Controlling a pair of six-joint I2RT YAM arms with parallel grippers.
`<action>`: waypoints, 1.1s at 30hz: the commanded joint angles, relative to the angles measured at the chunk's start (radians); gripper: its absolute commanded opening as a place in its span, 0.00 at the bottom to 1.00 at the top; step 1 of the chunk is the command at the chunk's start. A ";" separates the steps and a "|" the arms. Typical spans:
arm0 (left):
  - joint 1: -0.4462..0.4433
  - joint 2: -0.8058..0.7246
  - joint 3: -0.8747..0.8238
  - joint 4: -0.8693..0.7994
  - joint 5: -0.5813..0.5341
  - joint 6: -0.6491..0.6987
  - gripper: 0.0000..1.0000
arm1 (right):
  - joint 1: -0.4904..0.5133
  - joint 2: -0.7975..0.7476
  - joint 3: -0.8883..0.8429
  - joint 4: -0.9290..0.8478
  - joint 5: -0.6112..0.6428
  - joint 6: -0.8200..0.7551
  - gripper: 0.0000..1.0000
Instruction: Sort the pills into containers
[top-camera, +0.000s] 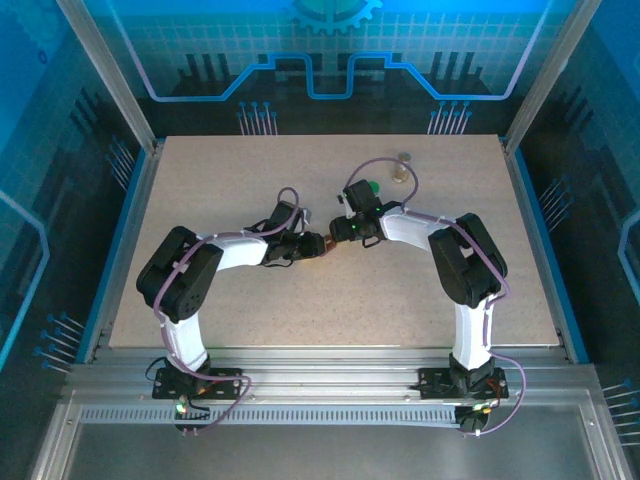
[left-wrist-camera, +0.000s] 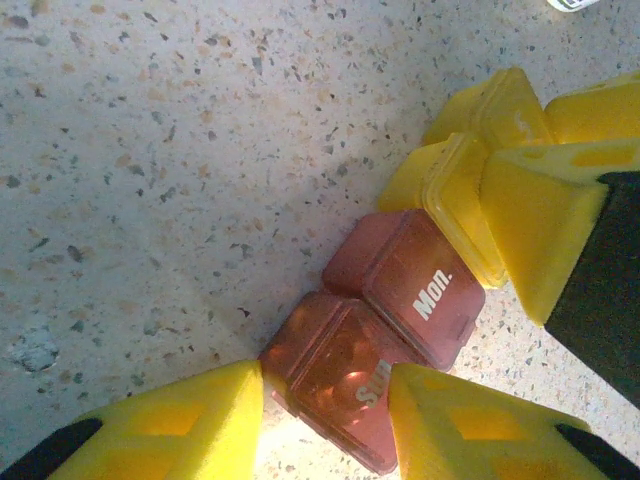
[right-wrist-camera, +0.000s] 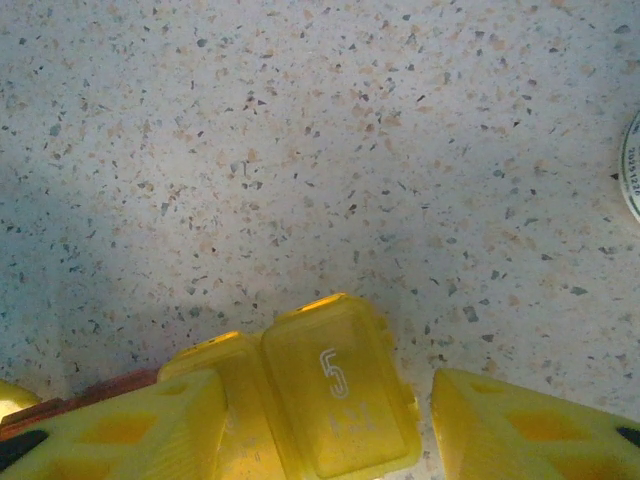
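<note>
As things stand on the table (top-camera: 250, 300): sorting looks barely begun, with both boxes at centre.
My left claw (left-wrist-camera: 325, 392): clamped on the red-brown container (left-wrist-camera: 335, 355).
My right claw (right-wrist-camera: 330, 400): straddling the yellow container (right-wrist-camera: 340, 375); I cannot tell whether it grips.

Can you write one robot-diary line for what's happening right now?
left pincer: shut on red-brown box | right pincer: around yellow box | boxes: touching

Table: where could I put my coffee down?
Bare table: the far left corner, and the near strip between the arm bases. Crowded: the middle, where left gripper and right gripper meet at the red-brown container and yellow container; a bottle sits far right.
</note>
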 joint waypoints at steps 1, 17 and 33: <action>-0.004 0.066 -0.028 -0.052 -0.055 -0.001 0.37 | -0.008 0.039 -0.025 -0.044 0.005 0.016 0.57; 0.029 0.140 0.005 -0.199 -0.144 0.135 0.33 | -0.007 0.034 -0.070 -0.026 0.023 0.054 0.56; 0.108 0.044 0.123 -0.167 0.027 0.039 0.44 | -0.025 -0.137 -0.246 0.204 -0.083 0.329 0.54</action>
